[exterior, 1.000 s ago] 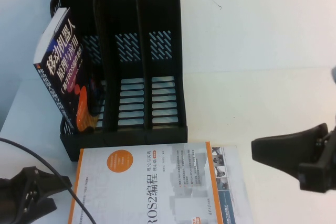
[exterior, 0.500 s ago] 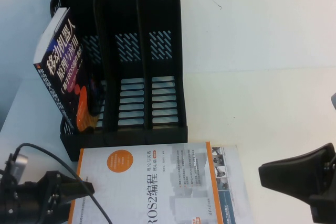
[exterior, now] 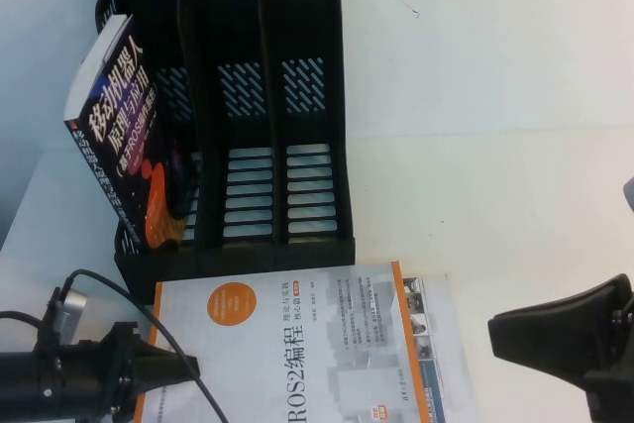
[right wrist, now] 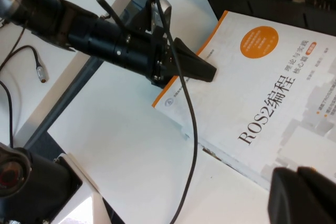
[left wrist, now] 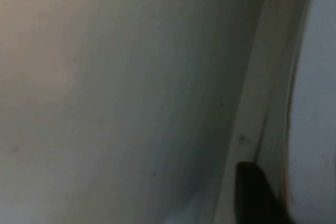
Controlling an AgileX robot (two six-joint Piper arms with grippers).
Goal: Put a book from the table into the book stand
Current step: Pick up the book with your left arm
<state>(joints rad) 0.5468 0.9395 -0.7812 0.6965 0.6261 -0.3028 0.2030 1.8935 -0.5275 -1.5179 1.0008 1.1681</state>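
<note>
A white book with an orange circle and "ROS2" title (exterior: 297, 344) lies flat on the table in front of the black three-slot book stand (exterior: 307, 27). It also shows in the right wrist view (right wrist: 262, 87). My left gripper (exterior: 193, 371) lies low along the table, its tip at the book's left edge, which the right wrist view shows too (right wrist: 212, 72). The left wrist view shows only a blurred book edge and a dark part of that gripper (left wrist: 252, 192). My right gripper (exterior: 495, 329) is shut and empty, just off the book's right side (right wrist: 298, 171).
A dark-covered book (exterior: 124, 126) leans in the stand's left slot; the other two slots hold nothing. The left arm's cable (exterior: 149, 309) loops over the table near the book's corner. The table's left edge (right wrist: 94, 66) runs close beside the left arm.
My left gripper has moved right along the table until its tip reached the book's left edge. My right gripper dropped slightly lower early on, then stayed still.
</note>
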